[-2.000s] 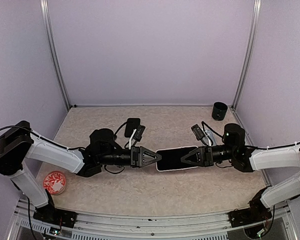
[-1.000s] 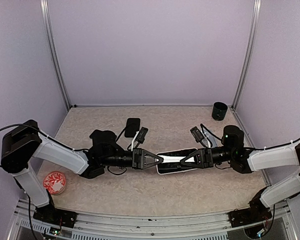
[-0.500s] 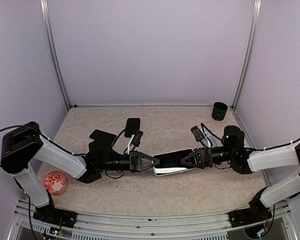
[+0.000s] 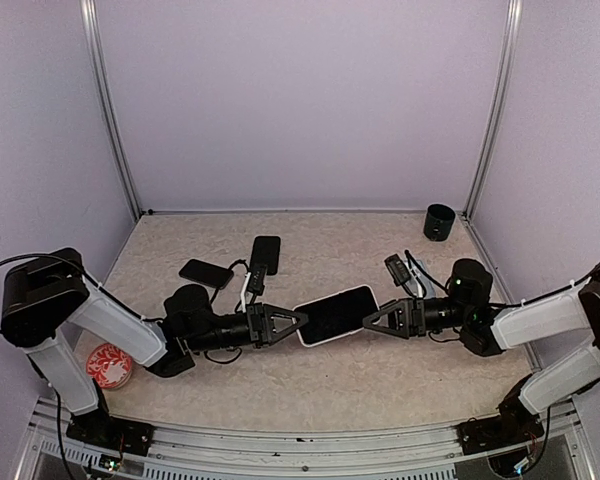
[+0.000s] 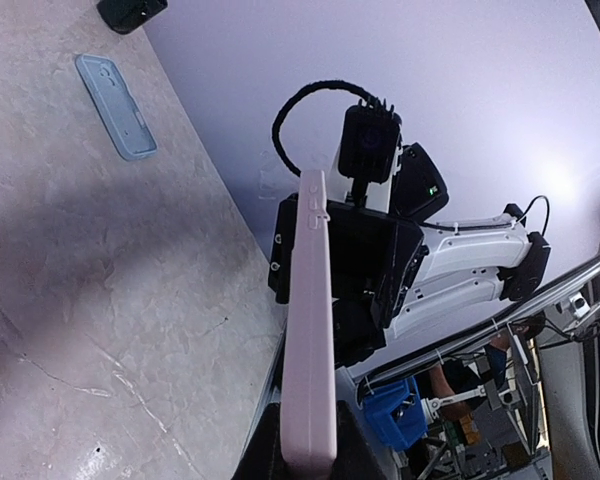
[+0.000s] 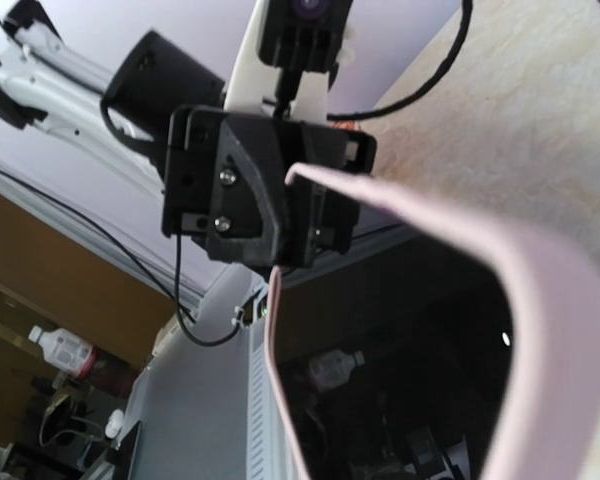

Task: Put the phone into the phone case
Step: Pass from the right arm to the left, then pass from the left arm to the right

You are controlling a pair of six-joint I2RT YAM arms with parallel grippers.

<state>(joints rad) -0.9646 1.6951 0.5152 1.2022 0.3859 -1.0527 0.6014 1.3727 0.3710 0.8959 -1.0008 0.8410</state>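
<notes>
Left tool [image 4: 300, 320] clamped shut on left end of phone [image 4: 332, 315], holding it over mid-tabletop [image 4: 380, 375], between both arms. Dark screen faces up, pale phone case [image 5: 310, 330] rim framing it. Right tool [image 4: 367, 319] just beside phone's right end; part open. Grey-blue cover [image 5: 117, 92] lies flat on tabletop. Black cup [image 4: 440, 222] in far right corner.
</notes>
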